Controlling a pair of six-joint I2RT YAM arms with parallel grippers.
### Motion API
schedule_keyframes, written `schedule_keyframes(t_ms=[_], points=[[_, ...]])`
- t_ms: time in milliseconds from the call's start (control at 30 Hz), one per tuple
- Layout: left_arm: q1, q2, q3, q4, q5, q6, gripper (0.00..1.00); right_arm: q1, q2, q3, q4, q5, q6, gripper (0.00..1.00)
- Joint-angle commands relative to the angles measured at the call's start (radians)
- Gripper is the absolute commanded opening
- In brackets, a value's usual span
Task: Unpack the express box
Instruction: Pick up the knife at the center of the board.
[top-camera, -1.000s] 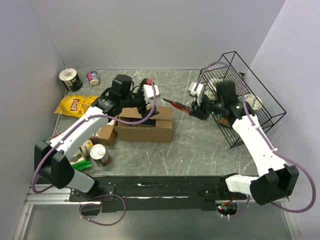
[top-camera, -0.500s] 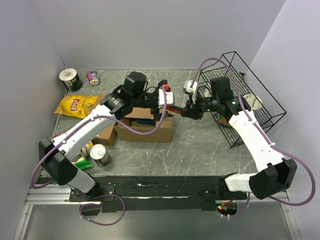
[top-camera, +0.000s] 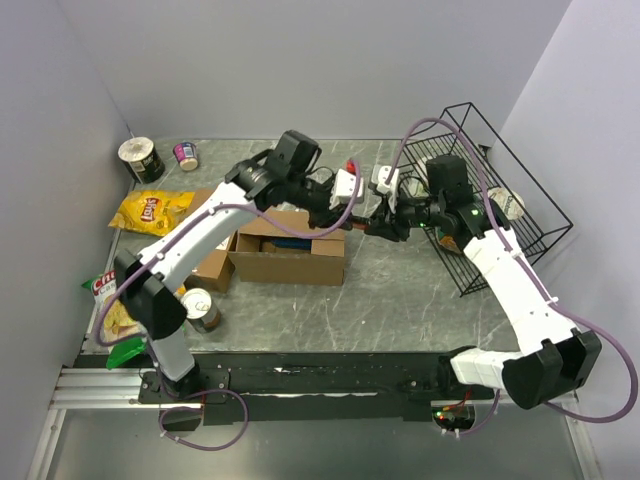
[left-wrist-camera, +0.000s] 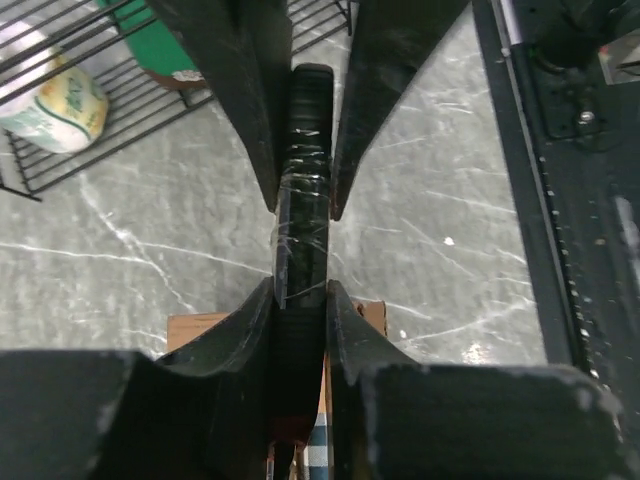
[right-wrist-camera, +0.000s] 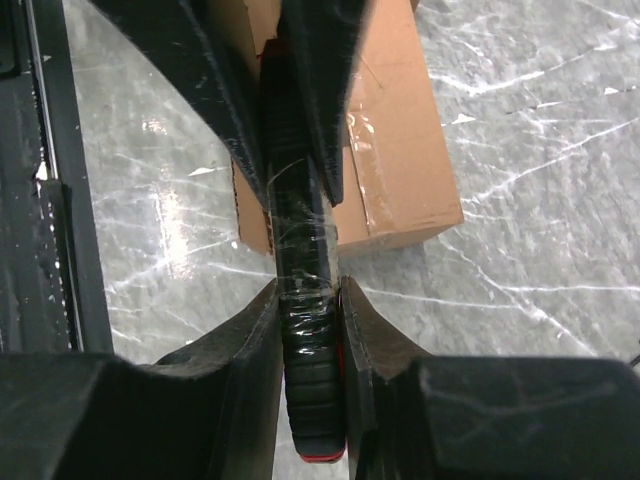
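Observation:
The open cardboard express box (top-camera: 290, 252) sits mid-table, with dark items showing inside. Just right of it, a black-handled tool (top-camera: 362, 224) wrapped in clear tape, red at one end, hangs above the table between both grippers. My left gripper (top-camera: 350, 215) is shut on one end of the tool (left-wrist-camera: 303, 230), its fingertips (left-wrist-camera: 258, 300) pressed to both sides. My right gripper (top-camera: 380, 227) is shut on the other end (right-wrist-camera: 305, 300), facing the left one. The box (right-wrist-camera: 400, 160) lies below and behind the tool in the right wrist view.
A black wire basket (top-camera: 520, 190) with a few packed goods stands at the right. At the left lie a yellow chip bag (top-camera: 150, 210), a small brown box (top-camera: 210, 268), a can (top-camera: 200, 308), a snack bag (top-camera: 108, 300) and two cups (top-camera: 142, 158).
My left gripper swung right from above the box to the tool and shut on it. The right gripper brought the tool a little leftward and kept its hold.

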Motion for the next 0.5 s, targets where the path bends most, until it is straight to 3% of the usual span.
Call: schedule_keyframes(t_ms=[0, 33, 67, 133, 167, 400, 467], points=[[0.007, 0.144, 0.234, -0.177, 0.04, -0.011, 0.01, 0.002, -0.1, -0.05, 0.169, 0.061, 0.186, 0.37], [0.031, 0.172, 0.278, -0.214, 0.068, -0.013, 0.01, -0.009, -0.133, -0.085, 0.312, 0.109, 0.215, 0.44], [0.05, 0.198, 0.353, -0.251, 0.097, -0.026, 0.01, -0.015, -0.212, -0.13, 0.381, 0.147, 0.225, 0.59], [0.11, 0.265, 0.406, -0.3, 0.229, -0.091, 0.01, -0.017, -0.345, -0.294, 0.584, 0.243, 0.159, 0.76], [0.127, 0.292, 0.43, -0.294, 0.275, -0.191, 0.01, -0.014, -0.381, -0.352, 0.649, 0.25, 0.083, 0.82], [0.171, 0.265, 0.345, -0.208, 0.435, -0.341, 0.01, 0.115, -0.475, -0.618, 0.915, 0.347, -0.333, 0.75], [0.202, 0.257, 0.296, -0.125, 0.539, -0.449, 0.01, 0.156, -0.463, -0.662, 0.993, 0.367, -0.456, 0.75]])
